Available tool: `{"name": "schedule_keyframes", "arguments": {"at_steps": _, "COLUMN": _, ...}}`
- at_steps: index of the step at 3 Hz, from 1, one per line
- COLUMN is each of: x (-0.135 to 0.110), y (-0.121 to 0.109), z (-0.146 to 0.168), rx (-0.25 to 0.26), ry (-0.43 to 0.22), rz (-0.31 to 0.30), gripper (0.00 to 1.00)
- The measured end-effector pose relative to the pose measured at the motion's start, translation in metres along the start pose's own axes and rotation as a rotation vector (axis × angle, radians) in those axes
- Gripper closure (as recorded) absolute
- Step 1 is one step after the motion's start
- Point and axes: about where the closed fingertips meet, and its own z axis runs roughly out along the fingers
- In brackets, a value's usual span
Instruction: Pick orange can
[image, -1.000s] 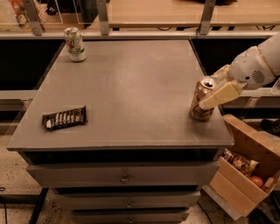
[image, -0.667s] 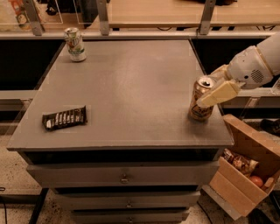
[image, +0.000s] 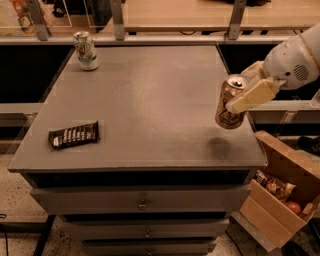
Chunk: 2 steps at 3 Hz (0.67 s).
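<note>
Gripper (image: 246, 93) seemingly clasps orange can (image: 228, 113) aloft

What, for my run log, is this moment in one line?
phase: lift | gripper: shut on orange can, right edge of table | can: off the surface | rest: white-and-green can back-left, wrapper front-left

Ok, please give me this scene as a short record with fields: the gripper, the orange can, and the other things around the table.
gripper: at the right edge of the table, shut on the orange can
orange can: held clear of the table top, slightly tilted, its shadow on the surface below
white-and-green can: upright, far left corner
snack bar: dark wrapper, lying flat, front left
cardboard box: open, low beside the table's right front corner
</note>
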Motion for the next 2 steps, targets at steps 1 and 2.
{"name": "schedule_keyframes", "arguments": {"at_steps": 1, "x": -0.0319, "y": 0.0013, "z": -0.0222, "rx": 0.026, "ry": -0.013, "rz": -0.057, "gripper": 1.0}}
{"name": "schedule_keyframes", "arguments": {"at_steps": 2, "x": -0.036, "y": -0.0001, "z": -0.0254, "rx": 0.035, "ry": -0.017, "rz": -0.065, "gripper": 1.0}}
